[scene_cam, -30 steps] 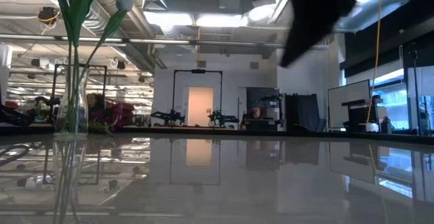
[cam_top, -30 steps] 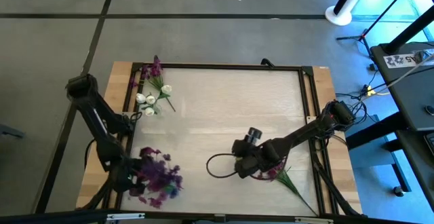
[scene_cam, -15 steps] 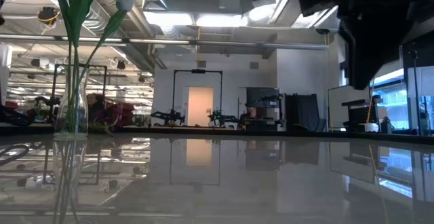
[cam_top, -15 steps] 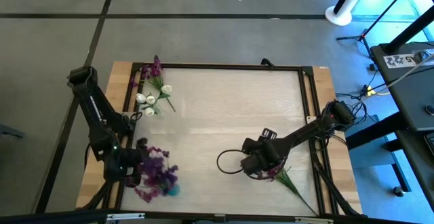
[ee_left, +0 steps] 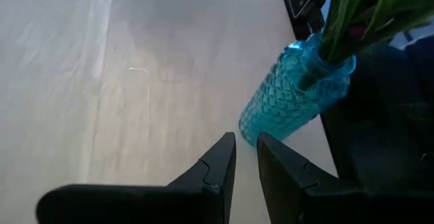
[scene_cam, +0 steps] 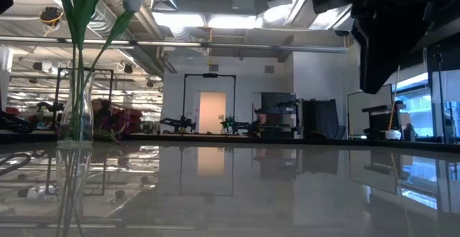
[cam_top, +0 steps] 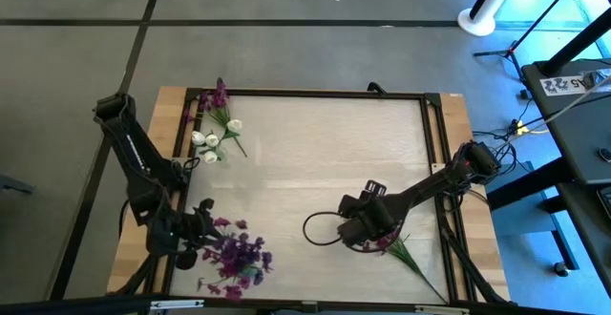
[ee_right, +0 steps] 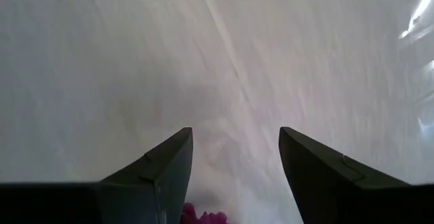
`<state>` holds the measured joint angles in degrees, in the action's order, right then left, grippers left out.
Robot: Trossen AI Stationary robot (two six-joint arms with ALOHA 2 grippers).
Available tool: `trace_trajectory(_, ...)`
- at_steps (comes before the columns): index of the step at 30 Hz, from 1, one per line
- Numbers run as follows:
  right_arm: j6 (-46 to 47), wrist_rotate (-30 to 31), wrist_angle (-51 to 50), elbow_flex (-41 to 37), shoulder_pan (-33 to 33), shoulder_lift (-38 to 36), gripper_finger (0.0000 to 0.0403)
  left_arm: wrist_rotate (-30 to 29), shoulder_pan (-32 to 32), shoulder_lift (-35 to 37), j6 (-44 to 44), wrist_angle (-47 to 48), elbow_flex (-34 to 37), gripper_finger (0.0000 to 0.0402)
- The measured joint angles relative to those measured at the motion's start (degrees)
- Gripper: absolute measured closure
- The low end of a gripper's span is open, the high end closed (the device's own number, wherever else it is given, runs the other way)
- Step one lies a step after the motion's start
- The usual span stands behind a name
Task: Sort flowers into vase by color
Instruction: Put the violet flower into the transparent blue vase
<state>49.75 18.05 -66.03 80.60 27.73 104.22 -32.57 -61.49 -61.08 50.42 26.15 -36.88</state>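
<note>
A blue glass vase point(ee_left: 288, 102) with purple flowers point(cam_top: 234, 256) stands near the table's near left corner. My left gripper point(ee_left: 245, 149) hovers just beside it, its fingers a narrow gap apart with nothing between them. A purple sprig point(cam_top: 389, 247) with a green stem lies on the table at the near right. My right gripper point(ee_right: 236, 149) points down over it, open wide, and the blossom point(ee_right: 202, 216) shows below the fingers. A clear vase point(scene_cam: 75, 115) with white flowers point(cam_top: 212, 141) stands at the far left.
Another purple sprig point(cam_top: 218, 96) lies at the far left corner by the white flowers. A black cable loop point(cam_top: 320, 229) lies left of my right gripper. The table's dark frame rail point(cam_top: 315, 93) runs round its edge. The middle of the table is bare wood.
My left gripper has risen and drawn back from the purple flowers in the blue vase, a little toward the far edge. The bunch now stands uncovered to its right. My right gripper has tipped more steeply down over the purple sprig.
</note>
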Motion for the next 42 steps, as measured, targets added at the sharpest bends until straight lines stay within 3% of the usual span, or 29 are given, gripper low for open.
trace_trajectory(8,-1.8,6.8,-9.0,9.3,0.1,0.0,0.0185,-1.6,0.0,0.1,0.3,17.4,-10.5,0.0343)
trace_trajectory(15,-3.7,6.3,-9.3,14.6,0.1,0.0,0.0185,1.7,0.0,0.3,0.6,26.1,-15.2,0.0343)
trace_trajectory(19,-3.3,2.0,-11.3,15.1,0.8,0.0,0.0185,2.5,-0.3,1.8,4.6,35.1,-19.3,0.0343)
trace_trajectory(22,-0.3,-0.1,-12.7,13.9,2.6,0.0,0.0185,-0.7,-1.6,4.4,6.5,37.5,-19.8,0.0343)
trace_trajectory(26,10.1,-6.0,-16.9,9.8,6.0,0.0,0.0184,-6.4,-4.4,7.7,9.4,37.7,-17.5,0.0343)
trace_trajectory(31,21.6,-15.1,-13.7,0.8,12.0,0.0,0.0179,-11.4,-6.5,8.2,11.8,35.4,-13.3,0.0343)
trace_trajectory(37,28.9,-29.6,-7.4,-8.5,14.8,0.0,0.0109,-11.2,-6.5,7.5,13.5,32.1,-10.1,0.0343)
trace_trajectory(42,28.4,-34.4,-1.6,-9.6,16.3,0.0,0.004,-10.7,-6.5,7.5,16.6,31.9,-9.4,0.0343)
